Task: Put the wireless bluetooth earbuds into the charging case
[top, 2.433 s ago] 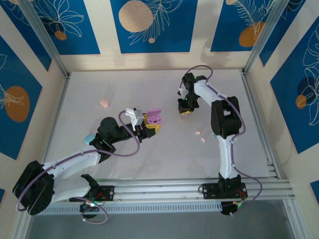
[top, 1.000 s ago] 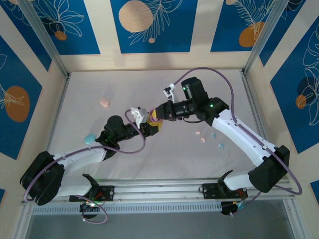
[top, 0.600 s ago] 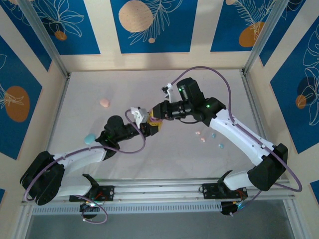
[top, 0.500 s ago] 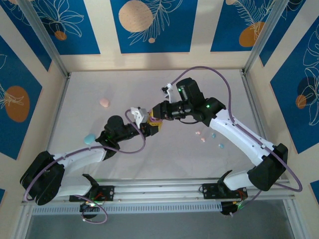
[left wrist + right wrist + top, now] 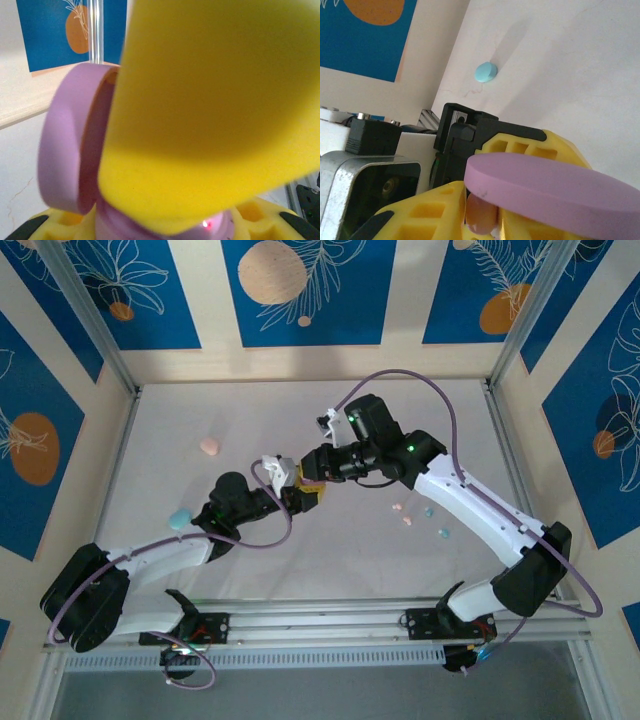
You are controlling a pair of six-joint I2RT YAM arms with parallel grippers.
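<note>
We see the left tool closed on the base of the purple oval plastic charging case, whose lid is open, near the middle of the white tabletop. The right tool meets it from 2 o'clock with its yellow fingers narrow. A small pinkish rounded bit sits between those fingers under the case's lid, and we cannot tell whether it is gripped, while four tiny pastel earbuds, pink and light blue, lie loose between 3 and 4 o'clock from the case.
</note>
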